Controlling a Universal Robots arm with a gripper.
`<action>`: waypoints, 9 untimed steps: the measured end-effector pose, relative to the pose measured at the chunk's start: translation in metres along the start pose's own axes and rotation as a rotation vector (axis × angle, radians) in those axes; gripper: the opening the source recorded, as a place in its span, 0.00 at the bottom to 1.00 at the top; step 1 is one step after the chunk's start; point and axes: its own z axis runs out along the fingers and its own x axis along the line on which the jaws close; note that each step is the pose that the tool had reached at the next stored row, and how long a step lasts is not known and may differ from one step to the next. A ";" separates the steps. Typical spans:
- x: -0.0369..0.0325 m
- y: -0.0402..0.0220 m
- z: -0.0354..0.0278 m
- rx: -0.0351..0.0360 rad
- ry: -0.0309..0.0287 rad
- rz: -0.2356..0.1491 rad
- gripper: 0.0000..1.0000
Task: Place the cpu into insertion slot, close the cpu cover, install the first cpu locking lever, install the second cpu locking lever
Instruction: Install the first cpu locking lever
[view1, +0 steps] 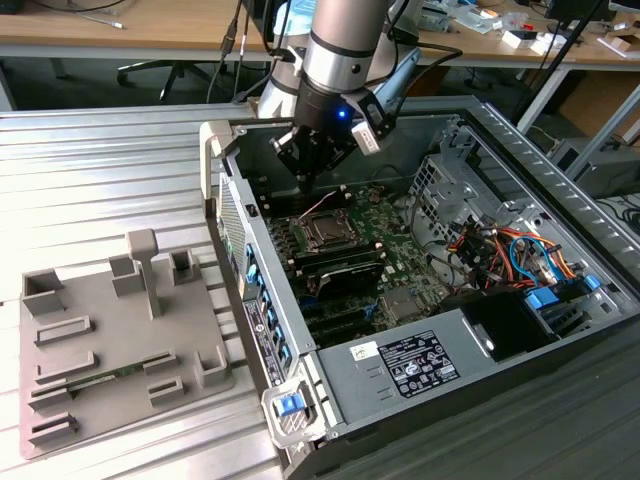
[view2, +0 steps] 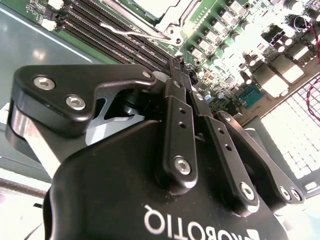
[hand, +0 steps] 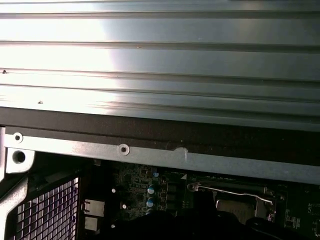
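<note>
Exterior view: the silver robot arm reaches down into an open black desktop computer case lying on its side on a ribbed grey metal table. Its black two-finger gripper hangs just above the green motherboard, close to the square silver socket. The cpu, a small flat square chip with a grey metal top, sits in the middle of that socket. In the second wrist view the black fingers run together to a single point with no gap showing at the tips and nothing held between them. Past the tips, the cpu cover, a thin silver metal frame, lies flat around the pale top of the chip. A thin silver wire lever stands raised at an angle from the socket's corner, its free end out over the dark memory slots; it is not latched. In the first wrist view the socket shows beyond the grey rim of the case, with a bent wire lever lying across its edge. On the table at the exterior view's left, well apart from the case, lies a flat grey moulded fixture tray with raised blocks and slots.
</note>
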 end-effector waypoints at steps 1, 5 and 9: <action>-0.0001 0.0000 0.0001 0.0000 0.0000 0.000 0.11; -0.0006 0.0000 0.0003 0.0000 0.0000 0.000 0.11; -0.0012 0.0000 0.0006 0.0000 0.0000 0.000 0.11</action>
